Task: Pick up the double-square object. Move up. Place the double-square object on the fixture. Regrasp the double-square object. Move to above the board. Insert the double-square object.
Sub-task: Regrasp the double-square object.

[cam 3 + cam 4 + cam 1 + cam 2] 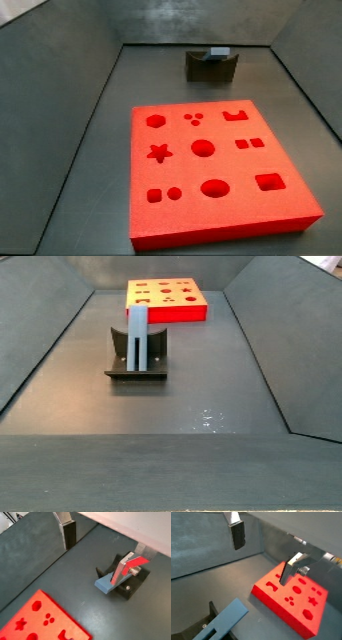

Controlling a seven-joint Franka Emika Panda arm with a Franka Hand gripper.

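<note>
The small light-blue plastic bar (pixel 139 339) stands in the dark notched fixture (pixel 156 353) — the tool (pixel 100 547), fingers apart and empty, hangs above it.

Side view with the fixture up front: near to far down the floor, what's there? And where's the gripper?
Fixture with the double-square object standing in it → board. Gripper: only in wrist views, open, above the floor.

A dark grey floor (pixel 187 401) is seen enclosed by sloping grey walls (pixel 34 316), with pale specks (pixel 207 416) scattered on it.
</note>
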